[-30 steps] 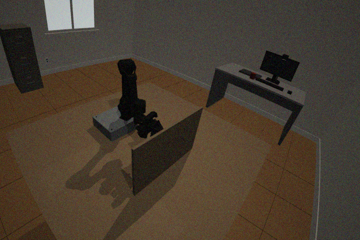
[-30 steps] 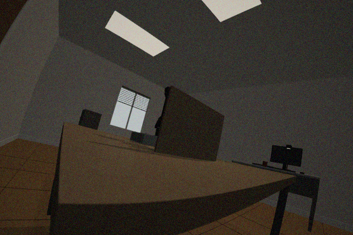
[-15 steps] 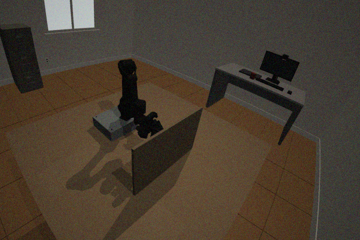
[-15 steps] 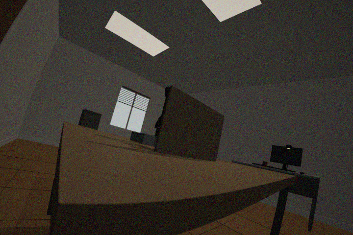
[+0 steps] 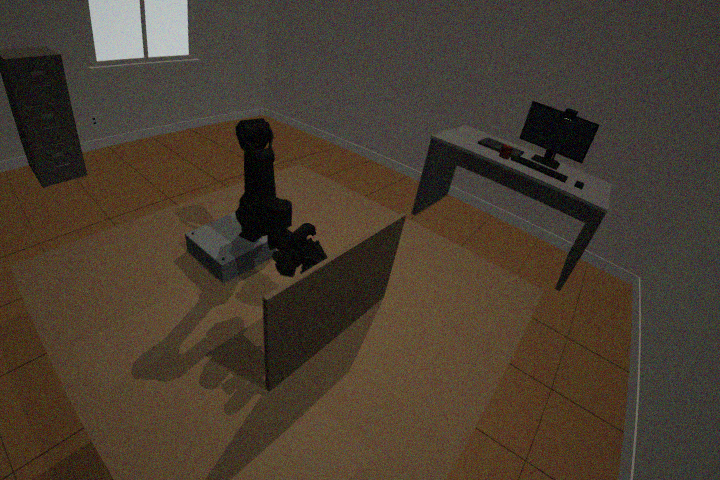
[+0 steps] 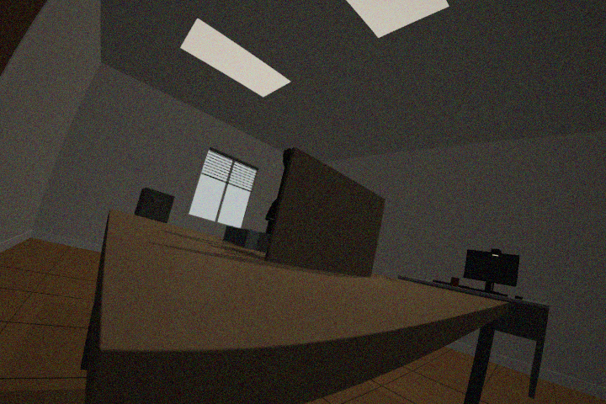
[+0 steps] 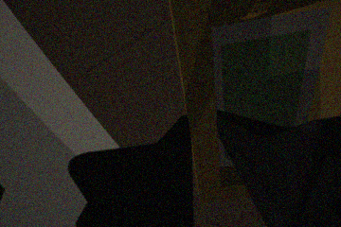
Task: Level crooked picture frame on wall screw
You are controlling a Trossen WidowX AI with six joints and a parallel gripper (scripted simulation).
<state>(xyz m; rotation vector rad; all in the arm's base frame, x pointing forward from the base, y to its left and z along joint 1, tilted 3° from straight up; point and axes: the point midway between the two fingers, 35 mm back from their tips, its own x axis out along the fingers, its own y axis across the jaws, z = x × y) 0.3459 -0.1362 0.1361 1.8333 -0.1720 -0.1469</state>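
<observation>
Picture frame (image 7: 202,85): 1, w/ 1 green pic; 1 end effector (image 7: 200,118) clenched on frame edge.

1. Seen from the top view, the table (image 5: 457,350) (image 6: 247,305) has corners at left, far and right; the near end runs out of view.
2. A base block (image 5: 204,252) (image 6: 236,236) rests on it, closer to the far-left edge than the upright panel (image 5: 332,294) (image 6: 327,214) is.
3. The arm (image 5: 259,181) (image 6: 286,159) stands on the block and reaches toward the panel.
4. The tool (image 5: 314,261) (image 7: 200,118) is on the block's side of the panel, near its upper edge, with the picture frame's border (image 7: 203,90) between its fingers.
5. Beyond the far-left edge, a cabinet (image 5: 46,118) (image 6: 154,204) stands left of a window (image 5: 165,28) (image 6: 210,199).
6. Beyond the far-right edge, a desk (image 5: 508,169) (image 6: 518,321) carries a monitor (image 5: 558,133) (image 6: 491,268).
</observation>
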